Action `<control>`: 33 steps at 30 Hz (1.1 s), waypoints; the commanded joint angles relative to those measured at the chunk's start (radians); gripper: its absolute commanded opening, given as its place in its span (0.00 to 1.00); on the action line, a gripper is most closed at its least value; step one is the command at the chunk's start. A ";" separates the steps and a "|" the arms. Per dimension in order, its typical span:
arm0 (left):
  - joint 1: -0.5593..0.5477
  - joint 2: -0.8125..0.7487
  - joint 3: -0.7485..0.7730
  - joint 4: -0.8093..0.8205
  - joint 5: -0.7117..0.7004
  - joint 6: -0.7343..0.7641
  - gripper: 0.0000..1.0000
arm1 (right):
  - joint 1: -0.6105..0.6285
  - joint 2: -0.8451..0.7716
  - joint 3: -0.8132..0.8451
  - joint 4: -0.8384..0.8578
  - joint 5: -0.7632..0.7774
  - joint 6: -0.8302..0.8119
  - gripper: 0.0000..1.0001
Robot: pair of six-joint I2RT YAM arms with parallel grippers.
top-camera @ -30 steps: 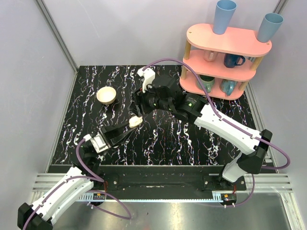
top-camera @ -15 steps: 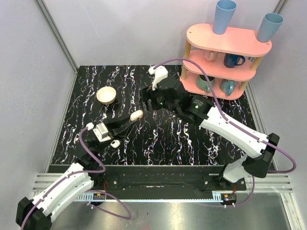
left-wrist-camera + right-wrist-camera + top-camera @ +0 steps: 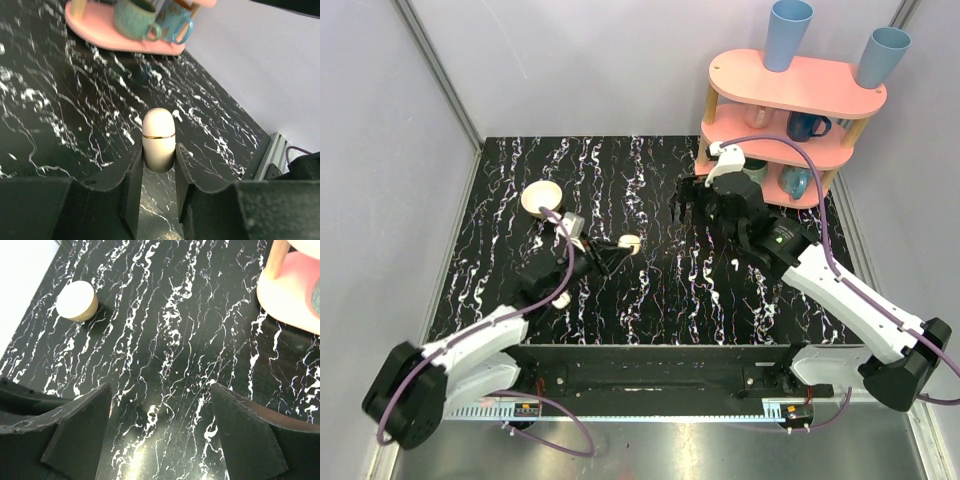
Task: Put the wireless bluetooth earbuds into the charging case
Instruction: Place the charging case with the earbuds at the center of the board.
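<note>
Cream pill-shaped case (image 3: 159, 134), gold seam: clamped between the closed fingers of the left end effector (image 3: 159, 156), centre of the overhead view. White earbud (image 3: 177, 116): on the black marbled worktop (image 3: 660, 290), just beyond the case. Right end effector (image 3: 160, 425): spread wide, holding nothing, beside the pink shelf (image 3: 790, 100), upper right.

Left pincer (image 3: 159, 151) clamped, right pincer (image 3: 160, 392) spread wide, both arms outstretched.

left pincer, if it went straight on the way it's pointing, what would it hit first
Probably the earbud lying on the table just beyond the charging case that the left pincer holds, slightly right of its line. It might pass it and reach the pink shelf; depth is unclear.
</note>
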 commanded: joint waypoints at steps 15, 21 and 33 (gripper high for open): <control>0.056 0.670 0.154 0.495 0.075 -0.514 0.00 | -0.108 -0.088 -0.181 -0.023 -0.063 0.124 0.89; 0.083 0.802 0.161 0.572 0.055 -0.571 0.00 | -0.116 -0.082 -0.205 -0.023 -0.107 0.137 0.89; 0.106 0.991 0.169 0.667 0.006 -0.634 0.11 | -0.116 -0.090 -0.210 -0.025 -0.106 0.137 0.89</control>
